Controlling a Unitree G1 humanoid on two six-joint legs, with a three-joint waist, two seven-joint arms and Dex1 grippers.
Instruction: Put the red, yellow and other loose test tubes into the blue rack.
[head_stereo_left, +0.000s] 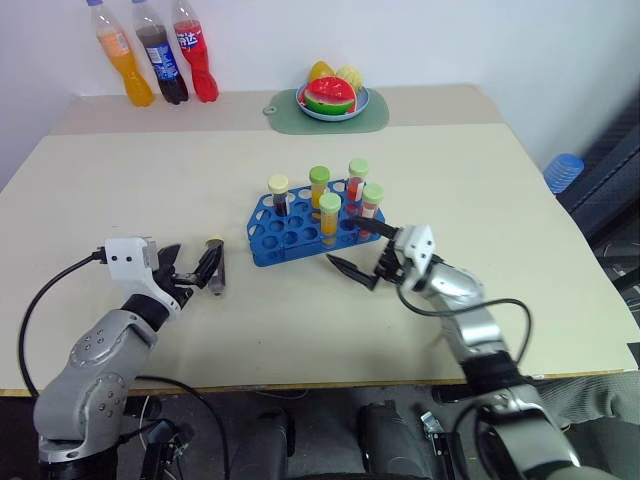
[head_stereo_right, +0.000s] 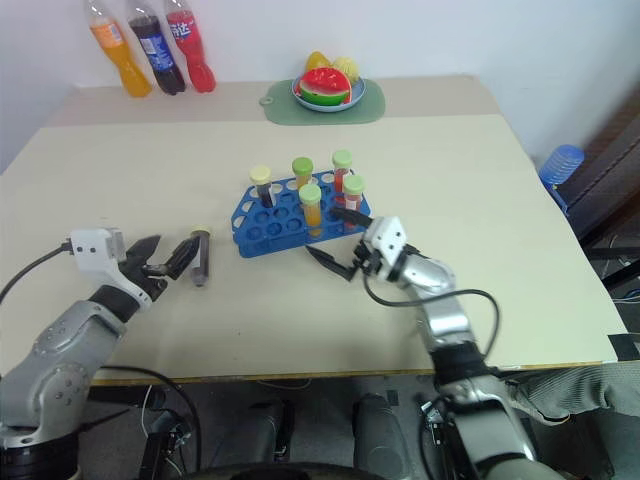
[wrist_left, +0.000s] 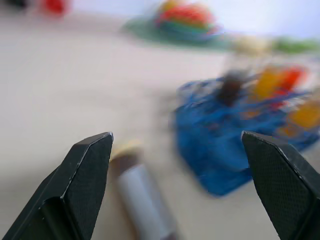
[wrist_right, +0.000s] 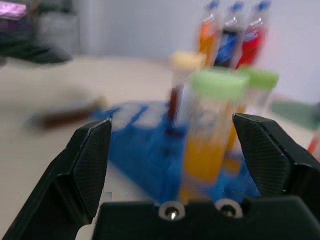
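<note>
Presently: blue rack mid-tabletop, five capped tubes upright. Brown-liquid tube lies loose beside left pincer, released. Right pincer, released, just off the rack's near corner.

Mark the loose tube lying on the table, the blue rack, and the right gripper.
loose tube (head_stereo_left: 217, 268): left eye view, middle of its body, lying flat.
blue rack (head_stereo_left: 270, 238): left eye view, bare holes at its left end.
right gripper (head_stereo_left: 362, 258): left eye view, midway between its open fingers.
</note>
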